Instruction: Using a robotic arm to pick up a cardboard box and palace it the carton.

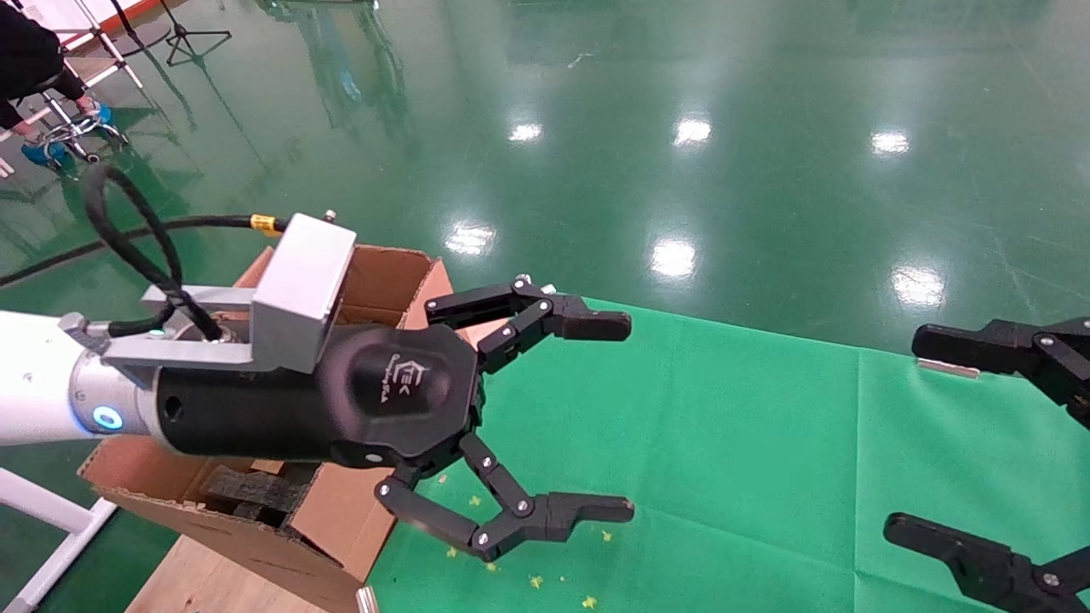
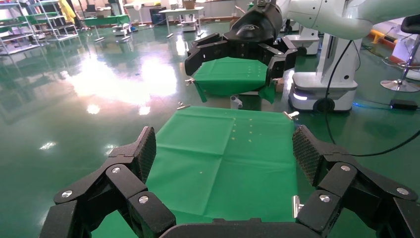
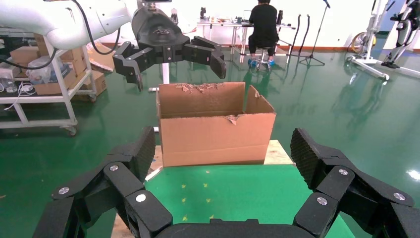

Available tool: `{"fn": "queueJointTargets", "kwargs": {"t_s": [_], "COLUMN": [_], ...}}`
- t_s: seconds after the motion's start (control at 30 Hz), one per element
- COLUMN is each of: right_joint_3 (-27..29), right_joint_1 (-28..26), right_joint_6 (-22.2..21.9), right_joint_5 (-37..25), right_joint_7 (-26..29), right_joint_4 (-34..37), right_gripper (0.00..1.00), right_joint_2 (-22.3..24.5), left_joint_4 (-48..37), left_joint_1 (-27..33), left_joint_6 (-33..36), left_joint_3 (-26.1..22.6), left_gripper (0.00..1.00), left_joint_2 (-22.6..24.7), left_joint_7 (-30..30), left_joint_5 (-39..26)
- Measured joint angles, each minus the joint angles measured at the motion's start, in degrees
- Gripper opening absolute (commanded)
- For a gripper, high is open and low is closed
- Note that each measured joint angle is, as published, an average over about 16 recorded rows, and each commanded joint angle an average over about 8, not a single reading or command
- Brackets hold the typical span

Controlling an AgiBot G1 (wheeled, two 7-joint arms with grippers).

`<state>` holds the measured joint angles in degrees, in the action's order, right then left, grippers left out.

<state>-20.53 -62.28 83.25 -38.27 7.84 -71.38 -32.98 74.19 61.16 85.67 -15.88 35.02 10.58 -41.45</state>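
The white left arm's black gripper (image 1: pixel 628 417) is open and empty. It hangs in the air over the near side of the carton (image 1: pixel 379 277) and reaches out over the green cloth; it also shows in the right wrist view (image 3: pixel 174 69) above the carton (image 3: pixel 218 131). The carton is large, brown and open-topped with ragged flaps, and black foam (image 1: pixel 247 489) lies inside it. My right gripper (image 1: pixel 903 434) is open and empty at the right edge of the table. The small taped cardboard box is not in any view.
The green cloth (image 1: pixel 724 443) covers the table, with small yellow marks and metal clips (image 1: pixel 945 367) at its edges. The carton stands on a wooden board (image 1: pixel 196 579) at the table's left. A person (image 3: pixel 262 22) sits far off on the shiny green floor.
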Motion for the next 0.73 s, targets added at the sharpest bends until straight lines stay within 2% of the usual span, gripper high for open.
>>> {"fn": "queueJointTargets", "kwargs": {"t_s": [0.73], "right_joint_3": [0.00], "right_joint_1": [0.00], "right_joint_6": [0.00], "right_joint_5": [0.00], "right_joint_7": [0.00], "right_joint_4": [0.00], "right_gripper": [1.00], "right_joint_2": [0.00], "left_joint_4": [-0.60], "left_joint_1": [0.36], "left_joint_6": [0.01], "left_joint_3": [-0.11], "left_gripper": [1.00], "left_joint_2": [-0.01], "left_joint_7": [0.17], "left_joint_5": [-0.38]}}
